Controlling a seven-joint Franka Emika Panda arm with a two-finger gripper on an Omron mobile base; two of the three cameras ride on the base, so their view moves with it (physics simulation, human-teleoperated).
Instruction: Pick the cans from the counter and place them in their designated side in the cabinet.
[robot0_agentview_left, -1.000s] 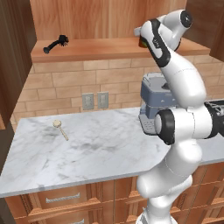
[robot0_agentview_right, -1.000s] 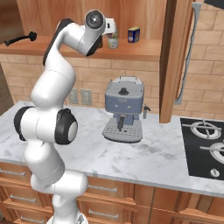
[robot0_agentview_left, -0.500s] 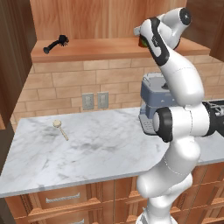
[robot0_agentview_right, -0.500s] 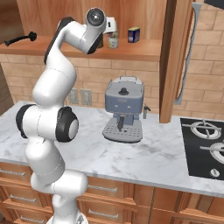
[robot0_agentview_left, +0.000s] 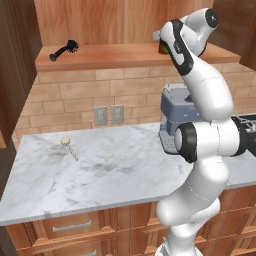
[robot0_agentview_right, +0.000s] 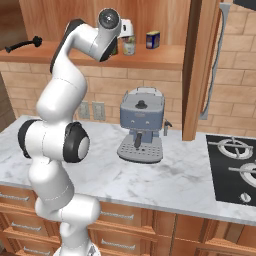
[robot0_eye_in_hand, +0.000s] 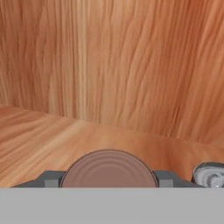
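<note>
From the hand camera I see the dark red can (robot0_eye_in_hand: 108, 168) as a ringed brownish lid set between the two finger tips of my end effector (robot0_eye_in_hand: 108, 178), which pinches it from both sides; its body and label are cut off below. It is up at the cabinet shelf (robot0_agentview_right: 155, 56), against the wood back panel. The silver can (robot0_agentview_right: 129, 46) stands just beside it, its label too small to read. My arm hides most of the red can from the base cameras
</note>
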